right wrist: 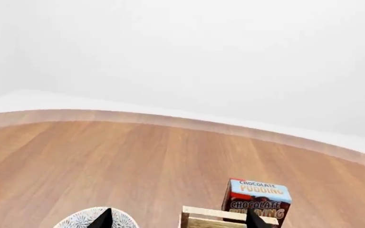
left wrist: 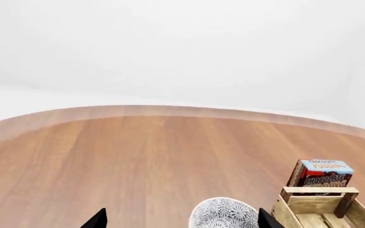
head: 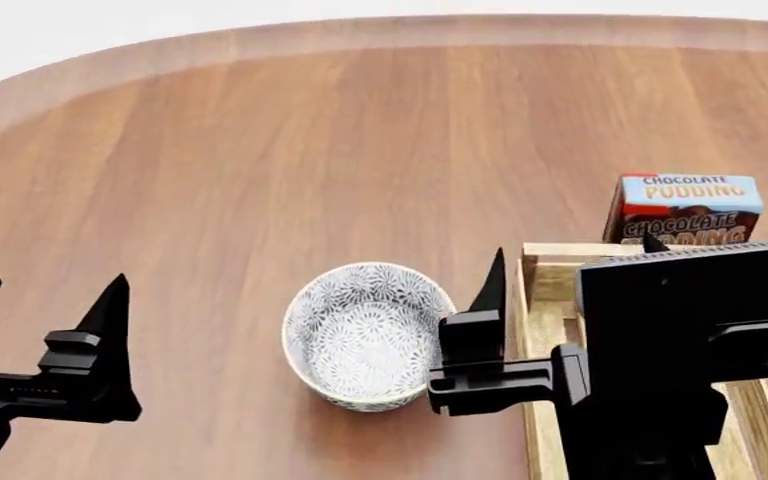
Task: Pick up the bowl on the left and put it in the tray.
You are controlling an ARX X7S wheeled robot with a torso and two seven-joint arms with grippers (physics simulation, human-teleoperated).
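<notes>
Bowl (head: 364, 335) on table, just left of tray (head: 540, 262)

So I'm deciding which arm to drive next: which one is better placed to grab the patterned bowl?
Probably the right. Its open gripper has one fingertip beside the bowl, next to the tray. The left gripper, also open, sits farther off across bare table.
</notes>
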